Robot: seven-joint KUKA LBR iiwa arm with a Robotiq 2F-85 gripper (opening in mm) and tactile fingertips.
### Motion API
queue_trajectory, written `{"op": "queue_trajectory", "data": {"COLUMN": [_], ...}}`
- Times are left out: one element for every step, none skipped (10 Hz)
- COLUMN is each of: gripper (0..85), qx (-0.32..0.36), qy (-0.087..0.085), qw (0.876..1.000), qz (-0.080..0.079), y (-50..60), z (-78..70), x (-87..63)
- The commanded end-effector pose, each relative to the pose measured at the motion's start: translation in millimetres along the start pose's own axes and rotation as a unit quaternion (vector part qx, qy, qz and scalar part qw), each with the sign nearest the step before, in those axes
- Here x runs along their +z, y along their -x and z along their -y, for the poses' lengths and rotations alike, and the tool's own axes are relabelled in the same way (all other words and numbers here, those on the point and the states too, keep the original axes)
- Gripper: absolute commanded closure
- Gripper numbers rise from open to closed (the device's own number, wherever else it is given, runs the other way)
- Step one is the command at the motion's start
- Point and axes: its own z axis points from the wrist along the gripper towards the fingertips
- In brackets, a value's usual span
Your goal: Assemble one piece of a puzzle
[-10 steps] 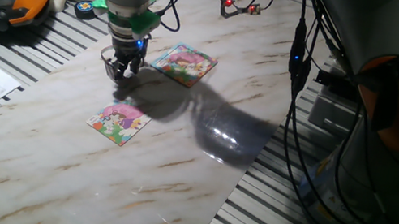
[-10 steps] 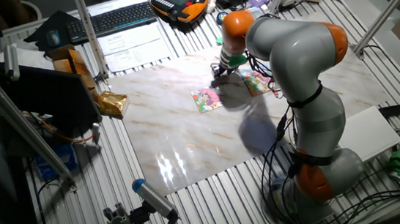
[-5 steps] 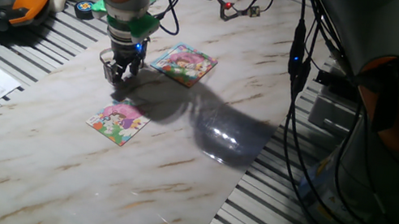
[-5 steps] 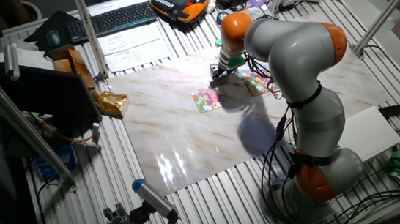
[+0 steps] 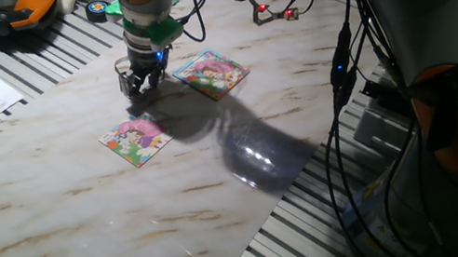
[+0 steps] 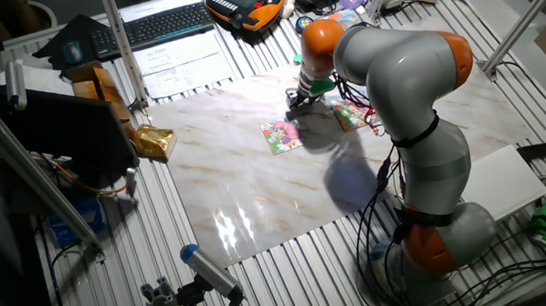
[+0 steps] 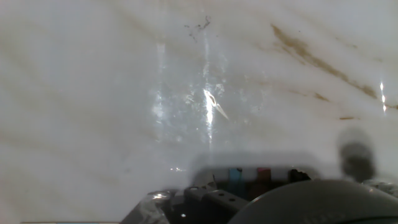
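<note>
My gripper (image 5: 135,88) hangs low over the marble tabletop (image 5: 198,199), between two colourful puzzle boards. One board (image 5: 211,72) lies just behind it to the right, the other (image 5: 136,140) just in front. The other fixed view shows the gripper (image 6: 294,106) between the same boards (image 6: 281,135) (image 6: 350,113). Its fingers are small and dark, and the gap between them is too unclear to judge. The piece is not visible in any view. In the hand view only bare marble (image 7: 124,93) and parts of my gripper along the bottom edge appear.
A black round disc (image 5: 98,9) and an orange teach pendant (image 5: 5,4) lie beyond the marble's far left edge. Cables hang over the back. A keyboard (image 6: 155,26) and a gold bag (image 6: 151,142) sit off the slab. The arm's base (image 6: 442,237) stands at the right.
The gripper has shifted slightly down and toward the back left. Both boards stay where they were.
</note>
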Motion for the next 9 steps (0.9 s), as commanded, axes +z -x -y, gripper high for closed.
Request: {"op": "queue_trajectory", "data": {"gripper": [21.3, 21.3, 21.7, 21.7, 21.7, 21.7, 21.7, 21.7, 21.7], "qx": [0.000, -0.001, -0.001, -0.002, -0.002, -0.002, -0.002, -0.002, -0.002], "qy": [0.000, 0.000, 0.000, -0.001, -0.002, -0.002, -0.002, -0.002, -0.001], "qw": [1.000, 1.000, 1.000, 1.000, 1.000, 1.000, 1.000, 1.000, 1.000], "qz": [0.000, 0.000, 0.000, 0.000, 0.001, 0.002, 0.002, 0.002, 0.003], "y": [-0.3, -0.5, -0.5, -0.6, -0.8, -1.0, -1.4, -1.5, -1.6], "z": [-0.3, -0.5, -0.5, -0.6, -0.7, -0.9, -1.2, -1.2, -1.2], "x": [0.5, 0.6, 0.8, 1.2, 1.7, 2.8, 3.8, 4.7, 5.6]}}
